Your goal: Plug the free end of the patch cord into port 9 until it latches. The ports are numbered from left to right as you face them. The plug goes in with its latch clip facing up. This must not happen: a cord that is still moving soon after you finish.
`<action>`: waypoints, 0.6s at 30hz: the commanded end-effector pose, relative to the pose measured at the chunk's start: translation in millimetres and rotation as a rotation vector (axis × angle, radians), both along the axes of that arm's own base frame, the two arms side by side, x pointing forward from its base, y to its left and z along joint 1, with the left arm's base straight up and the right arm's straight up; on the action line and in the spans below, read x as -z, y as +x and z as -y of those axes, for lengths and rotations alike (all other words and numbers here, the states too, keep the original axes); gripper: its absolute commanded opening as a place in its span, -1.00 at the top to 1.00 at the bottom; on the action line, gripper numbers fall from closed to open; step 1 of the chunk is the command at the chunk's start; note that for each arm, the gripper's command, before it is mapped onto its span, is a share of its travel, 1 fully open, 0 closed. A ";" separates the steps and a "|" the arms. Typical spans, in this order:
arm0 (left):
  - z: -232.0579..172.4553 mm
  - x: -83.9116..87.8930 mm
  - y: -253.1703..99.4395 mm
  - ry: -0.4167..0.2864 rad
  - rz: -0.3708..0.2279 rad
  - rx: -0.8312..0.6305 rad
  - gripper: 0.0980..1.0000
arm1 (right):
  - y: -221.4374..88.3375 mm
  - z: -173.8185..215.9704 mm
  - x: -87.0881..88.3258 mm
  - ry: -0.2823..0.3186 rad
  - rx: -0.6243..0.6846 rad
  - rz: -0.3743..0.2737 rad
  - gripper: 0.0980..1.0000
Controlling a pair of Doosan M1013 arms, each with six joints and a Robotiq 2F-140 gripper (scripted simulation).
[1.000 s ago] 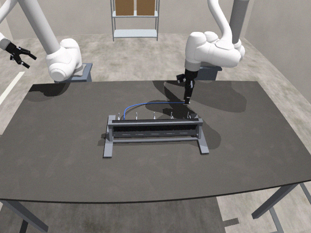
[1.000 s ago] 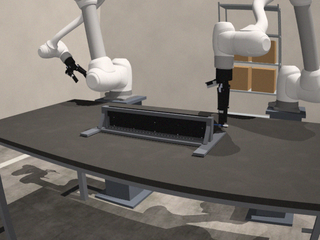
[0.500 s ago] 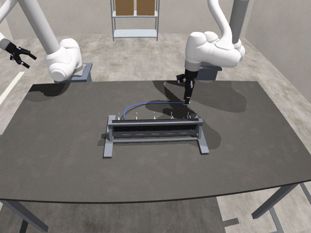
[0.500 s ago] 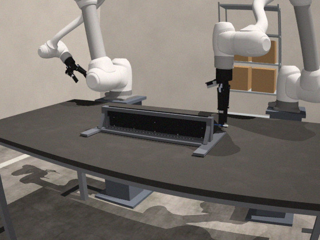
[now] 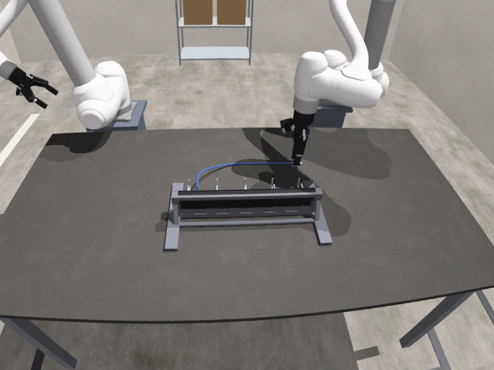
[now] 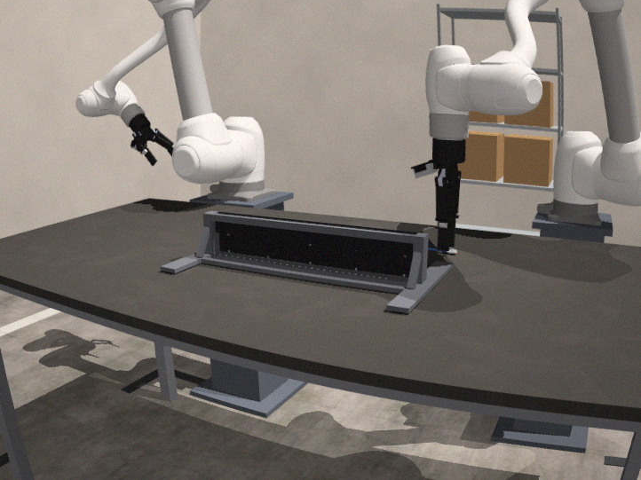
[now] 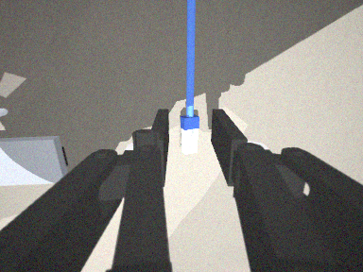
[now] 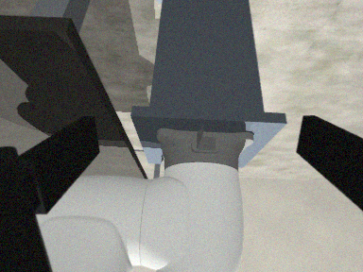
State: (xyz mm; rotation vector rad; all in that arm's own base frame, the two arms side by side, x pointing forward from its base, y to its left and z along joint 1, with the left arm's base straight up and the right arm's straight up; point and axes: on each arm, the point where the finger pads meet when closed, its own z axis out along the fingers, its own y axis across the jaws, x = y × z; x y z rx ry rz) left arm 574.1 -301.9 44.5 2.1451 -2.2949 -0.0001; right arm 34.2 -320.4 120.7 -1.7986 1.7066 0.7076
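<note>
The blue patch cord [image 5: 247,163] [image 7: 190,57] runs from behind the left end of the patch panel stand [image 5: 247,195] [image 6: 315,227] in the top view to its free plug. The plug [image 7: 190,137] [image 6: 453,251], with a blue boot and clear white body, lies low at the table. My left gripper [image 5: 296,161] [image 6: 446,247] [image 7: 190,126] points down around the plug, fingers partly open, with a gap on each side. My right gripper [image 5: 48,98] [image 6: 162,156] [image 8: 198,134] is wide open and empty, far off beyond the table. The numbered ports and the plug's latch clip cannot be made out.
The stand's feet [image 5: 170,238] [image 6: 408,299] reach out onto the table [image 5: 247,280] [image 6: 508,330]. Thin metal prongs [image 5: 245,182] rise behind the panel, close to the cord. A shelf [image 5: 215,53] with brown boxes stands far behind.
</note>
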 end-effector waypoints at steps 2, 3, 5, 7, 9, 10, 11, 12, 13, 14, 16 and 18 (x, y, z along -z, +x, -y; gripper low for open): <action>0.2 -0.2 0.5 0.000 0.001 0.000 0.55 | 0.1 0.2 -0.3 -0.001 0.000 0.000 -1.00; 0.2 0.1 0.5 0.000 0.001 0.000 0.55 | 0.1 0.2 -0.3 -0.001 0.000 0.000 -1.00; 0.2 0.9 0.5 0.000 0.001 0.000 0.55 | 0.1 0.2 -0.3 -0.001 0.000 0.000 -1.00; 0.2 1.6 0.5 0.000 0.001 0.000 0.55 | 0.1 0.2 -0.3 -0.001 0.000 0.000 -1.00; 0.2 2.3 0.5 0.000 0.001 0.000 0.55 | 0.1 0.2 -0.3 -0.001 0.000 0.000 -1.00; 0.2 2.7 0.5 0.000 0.001 0.000 0.55 | 0.1 0.2 -0.3 -0.001 0.000 0.000 -1.00; 0.2 3.0 0.5 0.000 0.001 0.000 0.55 | 0.1 0.2 -0.3 -0.001 0.000 0.000 -1.00; 0.2 3.3 0.5 0.000 0.001 0.000 0.55 | 0.1 0.2 -0.3 -0.001 0.000 0.000 -1.00; 0.2 3.7 0.5 0.000 0.001 0.000 0.55 | 0.1 0.2 -0.3 -0.001 0.000 0.000 -1.00; 0.2 4.0 0.5 0.000 0.001 0.000 0.55 | 0.1 0.2 -0.3 -0.001 0.000 0.000 -1.00; 0.2 4.6 0.5 0.000 0.001 0.000 0.55 | 0.1 0.2 -0.3 -0.001 0.000 0.000 -1.00; 0.2 4.6 0.5 0.000 0.001 0.000 0.55 | 0.1 0.2 -0.3 -0.001 0.000 0.000 -1.00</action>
